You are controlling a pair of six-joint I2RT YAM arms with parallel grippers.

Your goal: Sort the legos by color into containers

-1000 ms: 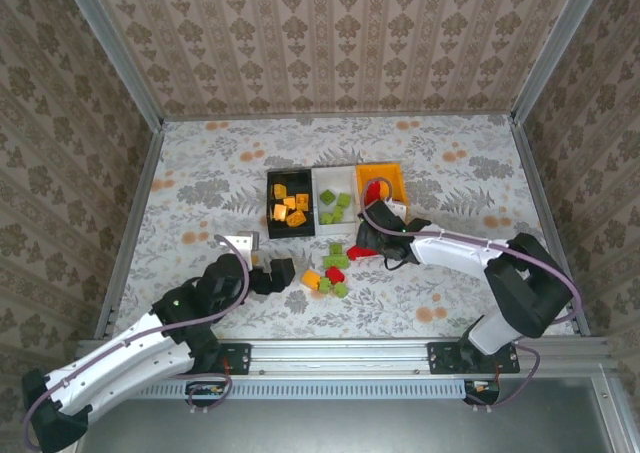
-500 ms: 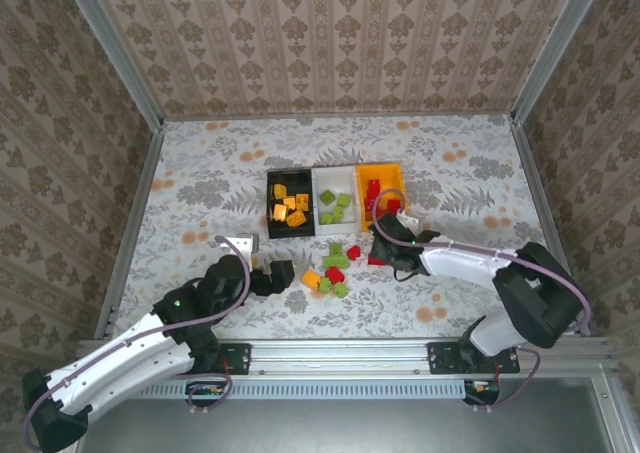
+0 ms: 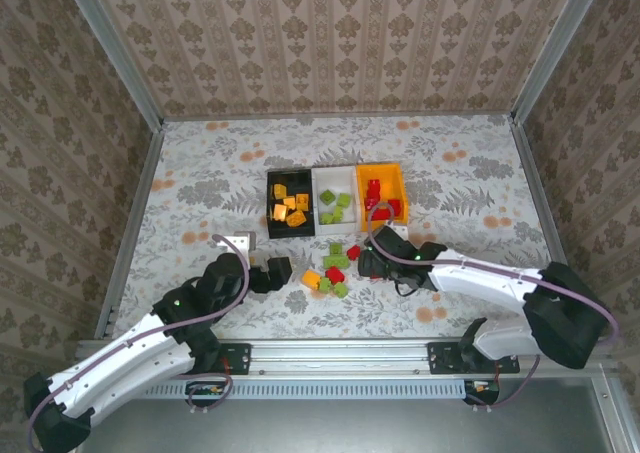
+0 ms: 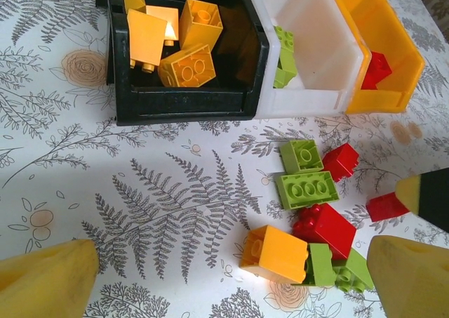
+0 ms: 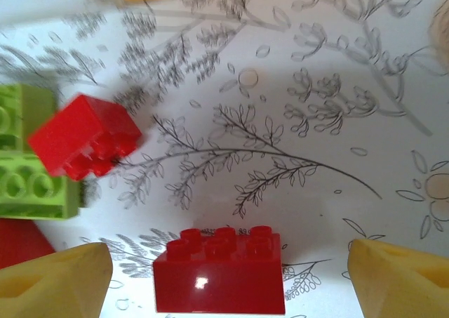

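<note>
Flowery tabletop (image 3: 200,173) lies below. The right fingers (image 5: 59,279) are wide open with a red lego (image 5: 219,276) lying between them, not touching. The left fingers (image 4: 49,276) are wide open too, holding nothing; loose legos (image 4: 309,191) lie to the right. Three bins (image 4: 302,104) sit at 12 o'clock beyond them.

White arms (image 3: 110,361); purple cables (image 3: 245,264)
</note>
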